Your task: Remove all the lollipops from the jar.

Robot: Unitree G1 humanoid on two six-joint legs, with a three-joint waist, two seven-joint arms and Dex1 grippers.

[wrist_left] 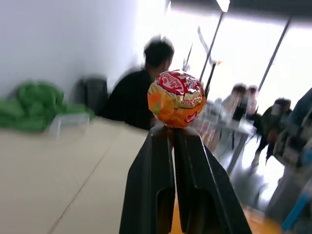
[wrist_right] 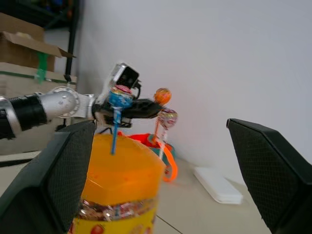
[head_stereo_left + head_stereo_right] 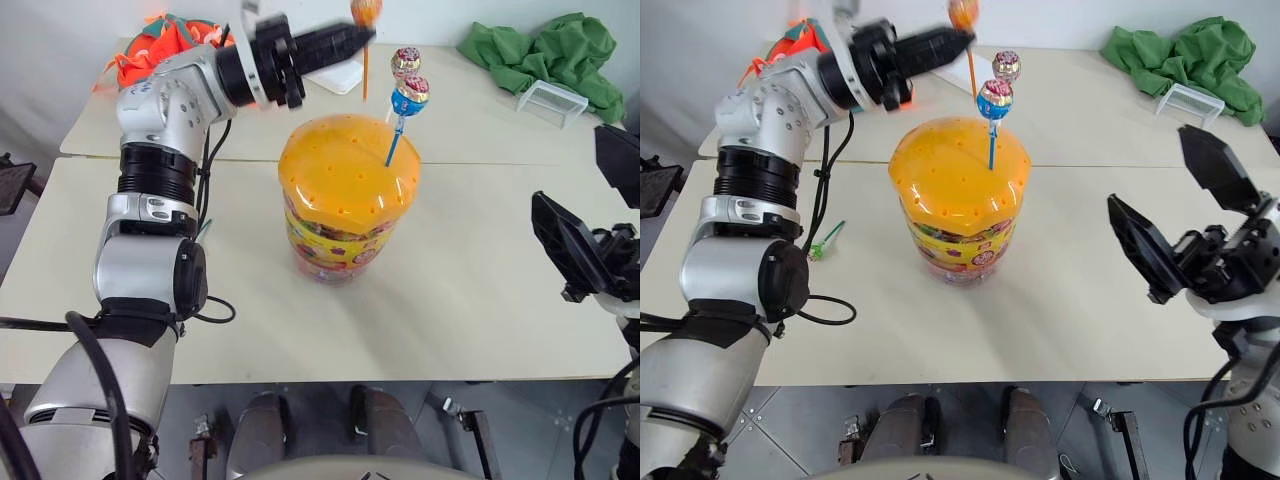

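Note:
The jar (image 3: 340, 235), clear with a colourful label band, stands mid-table under its orange domed lid (image 3: 345, 170). Two lollipops stand in the lid: a blue-wrapped one (image 3: 410, 95) on a blue stick and a pink one (image 3: 405, 62) behind it. My left gripper (image 3: 364, 38) is shut on the stick of an orange lollipop (image 3: 365, 12), just under its head; the stick's lower end hangs a little above the lid's far side. A green-stick lollipop (image 3: 826, 240) lies on the table left of the jar. My right gripper (image 3: 1147, 166) hovers open, right of the jar.
A white oblong box (image 2: 217, 185) lies behind the jar. A green cloth (image 3: 545, 50) and a clear container (image 3: 552, 100) sit at the back right, an orange fabric item (image 3: 165, 45) at the back left. People stand beyond the table in the left wrist view.

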